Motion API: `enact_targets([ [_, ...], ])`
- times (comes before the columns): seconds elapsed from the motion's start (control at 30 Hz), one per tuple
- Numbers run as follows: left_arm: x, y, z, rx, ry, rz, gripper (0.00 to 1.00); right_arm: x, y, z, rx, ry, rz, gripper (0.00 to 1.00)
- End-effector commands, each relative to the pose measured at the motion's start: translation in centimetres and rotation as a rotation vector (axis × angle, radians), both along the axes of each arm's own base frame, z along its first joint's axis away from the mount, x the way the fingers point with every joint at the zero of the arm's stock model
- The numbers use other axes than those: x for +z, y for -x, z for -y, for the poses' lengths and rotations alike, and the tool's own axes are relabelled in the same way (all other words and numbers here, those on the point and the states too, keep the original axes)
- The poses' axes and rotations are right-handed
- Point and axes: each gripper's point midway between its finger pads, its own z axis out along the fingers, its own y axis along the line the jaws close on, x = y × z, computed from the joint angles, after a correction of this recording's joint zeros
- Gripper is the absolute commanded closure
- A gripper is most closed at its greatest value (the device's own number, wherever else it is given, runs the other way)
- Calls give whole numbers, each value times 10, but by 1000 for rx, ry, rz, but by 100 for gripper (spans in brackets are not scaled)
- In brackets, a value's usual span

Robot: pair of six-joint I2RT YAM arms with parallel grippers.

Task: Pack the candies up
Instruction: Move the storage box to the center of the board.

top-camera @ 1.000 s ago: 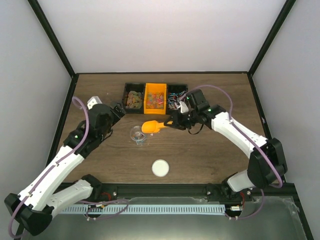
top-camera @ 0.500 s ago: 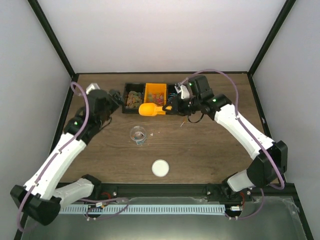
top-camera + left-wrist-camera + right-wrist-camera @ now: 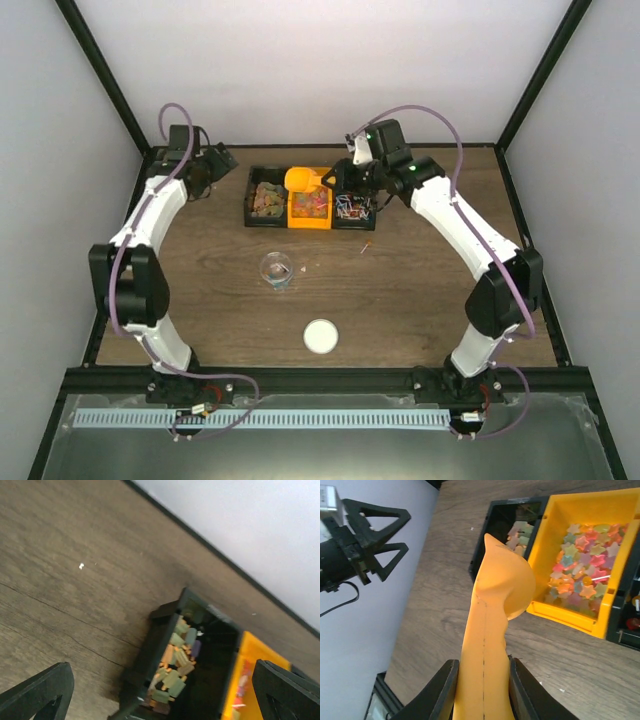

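**Scooping step: scoop poised at the candy bins**
Top view: the right gripper (image 3: 335,178) clamps the orange scoop (image 3: 303,180) over the candies (image 3: 310,205); the left gripper (image 3: 222,160) stands wide open and empty.
Left wrist: brownish gummies (image 3: 172,680) fill the black bin (image 3: 150,645).
Right wrist: the scoop bowl overhangs the yellow bin (image 3: 570,615); the next move probably calls for dipping it in.

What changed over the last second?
Right arm carried the orange scoop from the clear cup back to the yellow bin, jaws still shut on it. Left arm swung to the far-left corner, jaws open. Cup, white lid, bin stayed put.
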Motion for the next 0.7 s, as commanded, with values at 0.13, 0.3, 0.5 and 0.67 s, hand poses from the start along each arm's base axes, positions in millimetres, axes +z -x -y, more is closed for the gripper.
enact_targets([
  [0.13, -57, -43, -21, 22, -22, -78, 14, -1, -9, 9, -39, 34, 57, 99],
  [0.3, -61, -47, -13, -67, 20, -86, 11, -8, -2, 24, -53, 38, 49, 99],
  [0.5, -73, -38, 9, -205, -51, -131, 0, -16, -1, 34, -60, 23, 34, 99],
  [0.67, -96, -38, 36, -317, -145, -186, 4, -20, 2, 35, -41, 27, 28, 99],
])
